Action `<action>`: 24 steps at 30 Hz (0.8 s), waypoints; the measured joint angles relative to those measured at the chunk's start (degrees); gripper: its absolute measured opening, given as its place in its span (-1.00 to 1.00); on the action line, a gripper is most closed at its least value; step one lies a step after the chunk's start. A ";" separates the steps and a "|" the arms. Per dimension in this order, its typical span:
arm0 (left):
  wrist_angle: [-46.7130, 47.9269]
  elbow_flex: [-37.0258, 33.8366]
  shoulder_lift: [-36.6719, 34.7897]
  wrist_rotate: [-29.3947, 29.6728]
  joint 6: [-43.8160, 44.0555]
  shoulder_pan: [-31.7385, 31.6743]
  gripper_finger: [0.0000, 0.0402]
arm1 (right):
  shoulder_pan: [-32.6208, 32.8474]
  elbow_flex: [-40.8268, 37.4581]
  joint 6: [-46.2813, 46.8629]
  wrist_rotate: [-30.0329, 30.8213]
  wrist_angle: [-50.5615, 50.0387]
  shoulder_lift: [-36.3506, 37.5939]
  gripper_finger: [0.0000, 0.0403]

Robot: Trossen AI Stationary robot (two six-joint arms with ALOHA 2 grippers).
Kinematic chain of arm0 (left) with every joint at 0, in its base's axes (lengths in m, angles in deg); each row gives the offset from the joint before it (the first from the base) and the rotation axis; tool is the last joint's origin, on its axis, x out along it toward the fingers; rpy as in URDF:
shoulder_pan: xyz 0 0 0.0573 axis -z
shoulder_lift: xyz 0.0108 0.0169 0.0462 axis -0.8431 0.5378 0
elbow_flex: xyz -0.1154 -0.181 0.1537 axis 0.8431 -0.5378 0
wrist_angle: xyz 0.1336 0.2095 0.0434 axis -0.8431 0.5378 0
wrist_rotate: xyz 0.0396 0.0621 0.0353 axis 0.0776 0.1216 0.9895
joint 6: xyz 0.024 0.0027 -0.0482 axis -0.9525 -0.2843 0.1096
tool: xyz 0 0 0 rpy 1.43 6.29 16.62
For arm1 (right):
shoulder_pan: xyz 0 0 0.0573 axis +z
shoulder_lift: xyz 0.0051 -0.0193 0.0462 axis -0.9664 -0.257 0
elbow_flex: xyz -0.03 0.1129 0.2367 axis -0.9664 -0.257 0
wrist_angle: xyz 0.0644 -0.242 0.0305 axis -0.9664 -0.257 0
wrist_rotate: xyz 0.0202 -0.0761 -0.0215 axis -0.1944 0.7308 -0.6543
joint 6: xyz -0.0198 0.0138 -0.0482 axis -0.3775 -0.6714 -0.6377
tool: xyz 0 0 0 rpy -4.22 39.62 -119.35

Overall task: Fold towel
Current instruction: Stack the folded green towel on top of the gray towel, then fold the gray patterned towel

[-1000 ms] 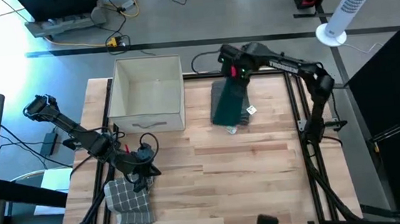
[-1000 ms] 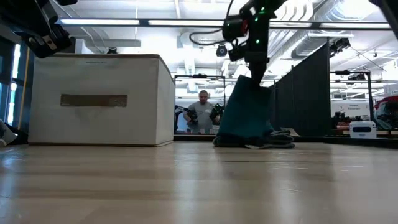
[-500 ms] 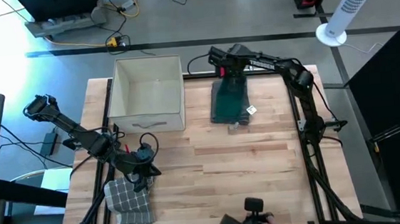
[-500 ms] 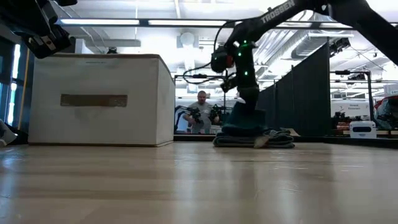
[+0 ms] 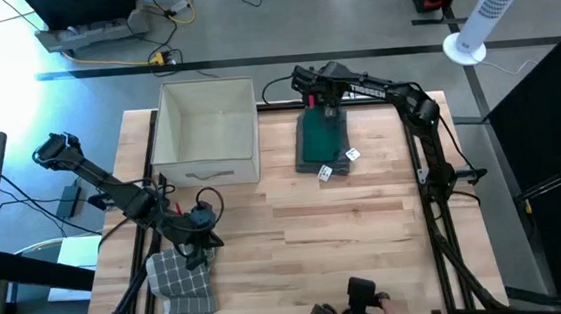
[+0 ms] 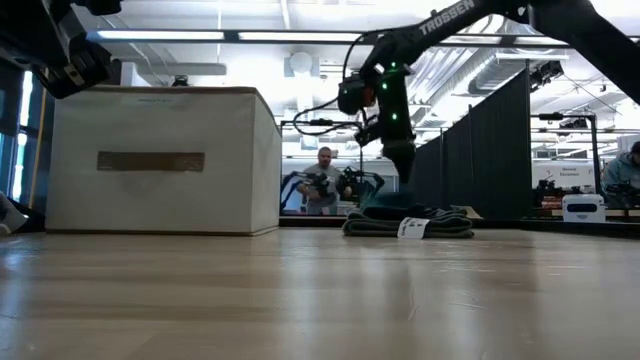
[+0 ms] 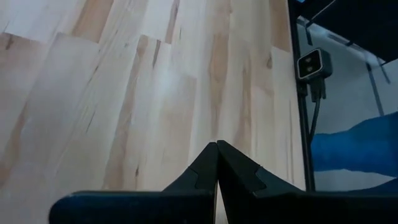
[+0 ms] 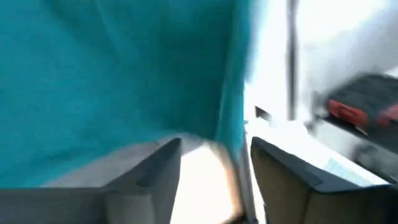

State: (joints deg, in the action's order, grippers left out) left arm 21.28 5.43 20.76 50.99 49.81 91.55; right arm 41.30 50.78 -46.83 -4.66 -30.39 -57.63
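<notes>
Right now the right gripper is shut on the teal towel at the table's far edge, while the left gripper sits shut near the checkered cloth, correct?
Not quite: the right gripper is open, its fingers apart beside the teal towel, as the right wrist view shows. The left gripper is shut near the checkered cloth.

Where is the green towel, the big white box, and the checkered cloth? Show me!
green towel [image 5: 321,144], high view, on the middle of its folded top.
white box [image 5: 207,133], high view, on its inside floor.
checkered cloth [image 5: 183,286], high view, on its gridded middle, below the left gripper [image 5: 203,241].
</notes>
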 joint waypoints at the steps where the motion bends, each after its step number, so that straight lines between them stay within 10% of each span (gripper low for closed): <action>1: 0.02 0.00 -0.02 -0.47 -0.65 0.00 -1.00 | 0.17 1.36 0.51 0.81 -1.71 0.07 0.04; 9: -0.07 0.00 0.00 -0.71 -2.61 0.01 -1.00 | 1.19 15.80 13.85 -21.11 -17.46 0.28 0.21; 24: -0.20 0.00 -0.06 2.44 -2.07 0.11 -1.00 | 20.22 20.07 29.48 -24.67 -13.12 8.92 -0.41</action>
State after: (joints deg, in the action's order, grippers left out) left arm 21.09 5.43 20.69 53.43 47.74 91.66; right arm 61.52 70.85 -17.35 -29.33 -43.51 -48.72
